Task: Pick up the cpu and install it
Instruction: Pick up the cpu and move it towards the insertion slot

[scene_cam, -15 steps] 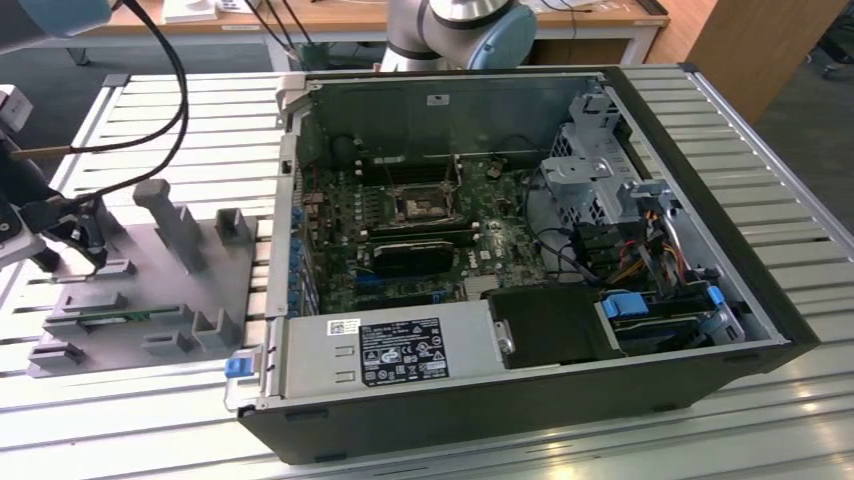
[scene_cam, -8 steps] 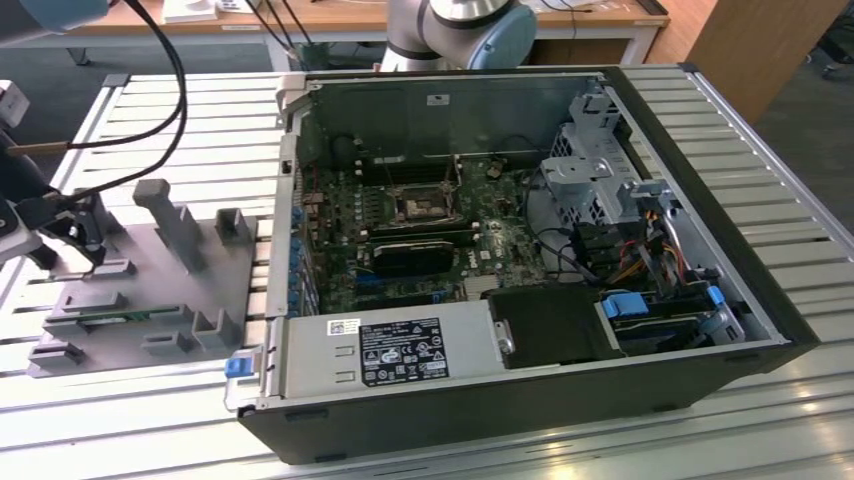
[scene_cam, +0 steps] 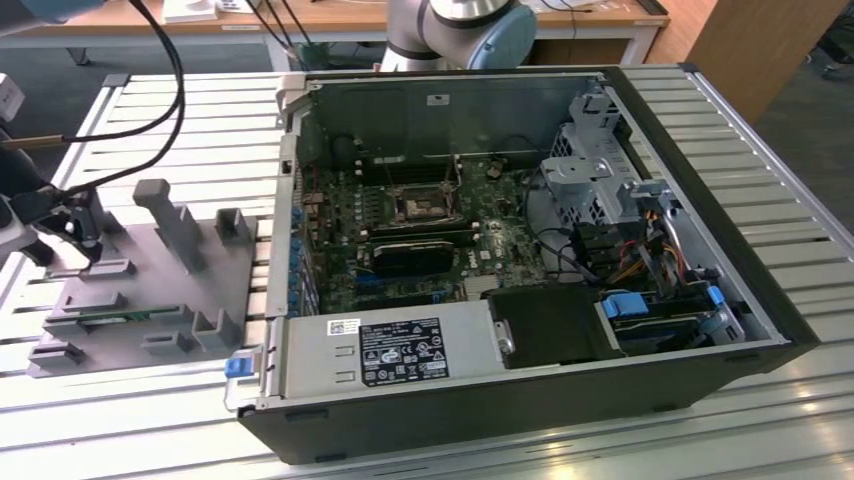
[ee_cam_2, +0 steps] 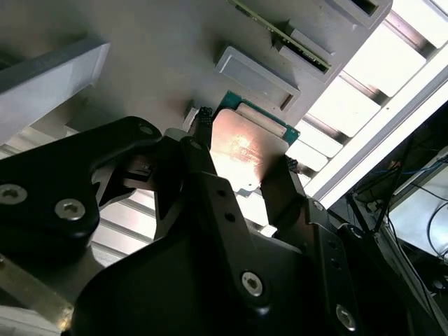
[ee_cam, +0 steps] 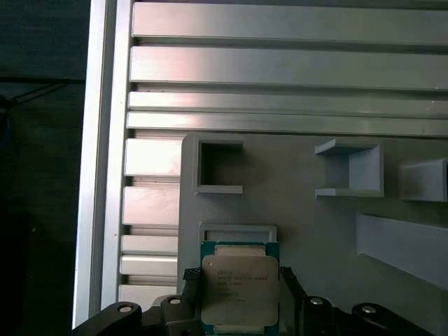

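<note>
Silver metal catches the light. The cpu [ee_cam: 239, 290] is right there between the two black fingers [ee_cam: 187, 278] of the claw [ee_cam: 238, 278], which pinches it by opposite edges.

The first wrist view looks straight down on the printed lid and green rim. The chip sits just over a shallow pocket [ee_cam: 238, 229] in the grey plate [ee_cam: 287, 178].

The second wrist view comes in low past the claw's black knuckles. From there the cpu [ee_cam_2: 245, 150] glares with reflection, and a toothed fingertip sits against each side.

The exterior view gives the wider room. The claw [scene_cam: 70, 240] hangs at the far left of the frame over the plate [scene_cam: 160, 288]. It is well apart from the open computer case [scene_cam: 441, 120], where the socket [scene_cam: 420, 205] sits upper centre on the board.
</note>
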`<action>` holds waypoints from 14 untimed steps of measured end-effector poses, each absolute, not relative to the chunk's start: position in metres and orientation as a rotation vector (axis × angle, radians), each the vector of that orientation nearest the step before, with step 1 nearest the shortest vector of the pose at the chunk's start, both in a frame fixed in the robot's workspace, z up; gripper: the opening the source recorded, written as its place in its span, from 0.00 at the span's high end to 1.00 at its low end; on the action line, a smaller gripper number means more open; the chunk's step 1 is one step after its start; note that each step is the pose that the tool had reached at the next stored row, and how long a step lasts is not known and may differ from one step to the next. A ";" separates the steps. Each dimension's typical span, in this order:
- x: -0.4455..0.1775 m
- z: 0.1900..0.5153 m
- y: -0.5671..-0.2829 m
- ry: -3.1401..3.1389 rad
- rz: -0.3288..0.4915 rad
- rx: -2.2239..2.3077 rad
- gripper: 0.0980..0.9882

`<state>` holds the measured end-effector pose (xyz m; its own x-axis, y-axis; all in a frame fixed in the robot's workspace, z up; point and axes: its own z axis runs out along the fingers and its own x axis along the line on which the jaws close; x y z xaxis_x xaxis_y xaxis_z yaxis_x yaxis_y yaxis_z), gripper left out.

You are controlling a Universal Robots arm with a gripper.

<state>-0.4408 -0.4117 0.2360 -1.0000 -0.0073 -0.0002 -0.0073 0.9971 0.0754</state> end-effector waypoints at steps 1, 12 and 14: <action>-0.441 0.237 -0.412 -3.139 -0.118 0.011 0.51; -0.441 0.244 -0.412 -3.139 -0.118 0.011 0.51; -0.441 0.245 -0.412 -3.139 -0.118 0.012 0.51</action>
<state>-0.4408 -0.4116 0.2450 -1.0000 -0.0073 -0.0002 -0.0073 0.9971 0.0753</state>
